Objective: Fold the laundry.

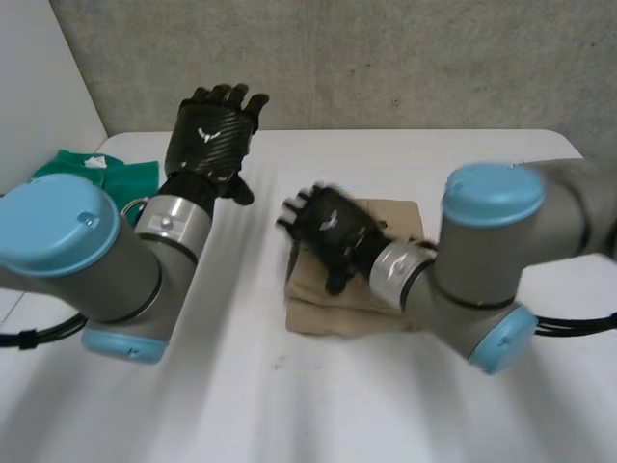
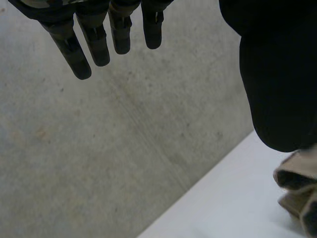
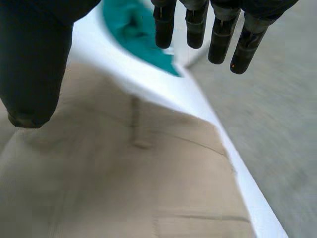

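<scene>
Tan garment [image 1: 333, 309] lies folded in a flat, layered rectangle mid-counter [image 1: 289, 405]; a stitched seam shows across it. Judged soft, light and limp, so it will sag and is best taken at a corner or along the folded edge. Right hand [image 1: 333, 231] hovers over it, fingers [image 3: 195, 25] straight and apart, holding nothing. Left hand [image 1: 212, 135] is raised, fingers spread, empty. Green cloth [image 1: 106, 174] sits bunched at the counter's far left.

i count two pieces of laundry: one folded tan cloth garment [image 1: 328, 309] and one green cloth garment [image 1: 135, 178]. there is one white table [image 1: 289, 405]. i have two black hands of fingers and thumb: one left hand [image 1: 207, 130] and one right hand [image 1: 333, 231].
</scene>
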You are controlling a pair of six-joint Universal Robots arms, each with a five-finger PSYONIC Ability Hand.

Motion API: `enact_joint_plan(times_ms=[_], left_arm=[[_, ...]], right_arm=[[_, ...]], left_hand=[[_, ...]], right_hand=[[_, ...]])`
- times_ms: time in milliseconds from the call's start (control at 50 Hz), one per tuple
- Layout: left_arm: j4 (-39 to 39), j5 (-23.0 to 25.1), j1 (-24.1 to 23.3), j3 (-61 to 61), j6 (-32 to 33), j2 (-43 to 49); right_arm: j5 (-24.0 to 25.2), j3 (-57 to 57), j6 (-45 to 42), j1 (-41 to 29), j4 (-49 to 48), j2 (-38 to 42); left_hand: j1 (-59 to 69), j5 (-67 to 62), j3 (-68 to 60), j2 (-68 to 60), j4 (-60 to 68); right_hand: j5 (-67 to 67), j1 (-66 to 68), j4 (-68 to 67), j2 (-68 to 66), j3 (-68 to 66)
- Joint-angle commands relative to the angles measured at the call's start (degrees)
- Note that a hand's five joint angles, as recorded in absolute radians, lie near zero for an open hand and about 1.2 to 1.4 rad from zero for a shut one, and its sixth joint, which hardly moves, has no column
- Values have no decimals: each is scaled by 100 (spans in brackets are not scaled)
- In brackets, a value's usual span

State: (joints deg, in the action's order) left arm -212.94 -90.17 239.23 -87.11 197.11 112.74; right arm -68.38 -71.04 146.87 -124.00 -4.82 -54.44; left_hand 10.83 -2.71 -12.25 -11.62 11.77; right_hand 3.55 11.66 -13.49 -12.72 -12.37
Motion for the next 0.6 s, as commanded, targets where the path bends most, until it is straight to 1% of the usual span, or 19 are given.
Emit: enact_joint_plan(times_ms=[20, 60, 80, 100, 160, 180, 220, 240, 300, 400, 420, 480, 500, 540, 600], left_arm=[[436, 52, -420, 1080, -330, 721], [761, 78, -526, 1388, -445, 942], [902, 87, -570, 1512, -480, 1056], [1252, 157, -683, 1809, -567, 1318], [1754, 359, -868, 2293, -647, 1776], [2069, 482, -965, 2573, -665, 2056], [2344, 500, -1001, 2821, -665, 2313], [2597, 466, -1001, 3023, -665, 2523], [2898, 351, -992, 3217, -639, 2744], [3346, -96, -948, 3332, -499, 2990], [3416, -132, -939, 3332, -411, 3017], [3654, -150, -948, 3315, -24, 3105], [3707, -150, -948, 3306, 72, 3122], [3768, -150, -948, 3262, 283, 3131], [3769, -150, -948, 3235, 311, 3061]], right_arm=[[-1080, -279, 2388, 780, 253, -901], [-1230, -366, 2818, 1061, 437, -998], [-1239, -376, 2873, 1123, 534, -1007], [-1248, -376, 2882, 1167, 604, -1016], [-1275, -332, 2873, 1247, 859, -911], [-1292, -323, 2856, 1247, 903, -867], [-1222, -279, 2856, 1264, 921, -648], [-1222, -244, 2847, 1264, 930, -542], [-1204, 63, 2838, 1238, 992, -68], [-941, 485, 2786, 1203, 1185, 591], [-915, 642, 2698, 1194, 1263, 828], [-949, 819, 2426, 1185, 1395, 1093], [-1002, 846, 2147, 1177, 1457, 1198], [-1116, 837, 1873, 1168, 1475, 1252], [-1423, 767, 1398, 1176, 1440, 1173]], left_hand=[[-83, 271, 225, 162, -177], [-83, 271, 225, 162, -177], [-83, 271, 225, 162, -177], [-78, 266, 220, 158, -173], [-11, 199, 153, 90, -105], [23, 165, 119, 57, -72], [56, 132, 86, 23, -38], [73, 115, 69, 6, -21], [73, 115, 69, 6, -21], [90, 98, 52, -11, -4], [90, 98, 52, -11, -4], [107, 81, 35, -28, 13], [107, 81, 35, -28, 13], [74, 114, 68, 5, -21], [40, 148, 102, 39, -54]], right_hand=[[-355, -166, 349, 272, 237], [-355, -166, 349, 272, 237], [-355, -166, 349, 272, 237], [-355, -166, 349, 272, 237], [-355, -166, 349, 272, 237], [-355, -166, 349, 272, 237], [-355, -166, 349, 272, 237], [-355, -166, 349, 272, 237], [-355, -166, 349, 272, 237], [-355, -166, 349, 272, 237], [-355, -166, 349, 272, 237], [-355, -166, 349, 272, 237], [-355, -166, 349, 272, 237], [-355, -166, 349, 272, 237], [-355, -166, 349, 272, 237]])
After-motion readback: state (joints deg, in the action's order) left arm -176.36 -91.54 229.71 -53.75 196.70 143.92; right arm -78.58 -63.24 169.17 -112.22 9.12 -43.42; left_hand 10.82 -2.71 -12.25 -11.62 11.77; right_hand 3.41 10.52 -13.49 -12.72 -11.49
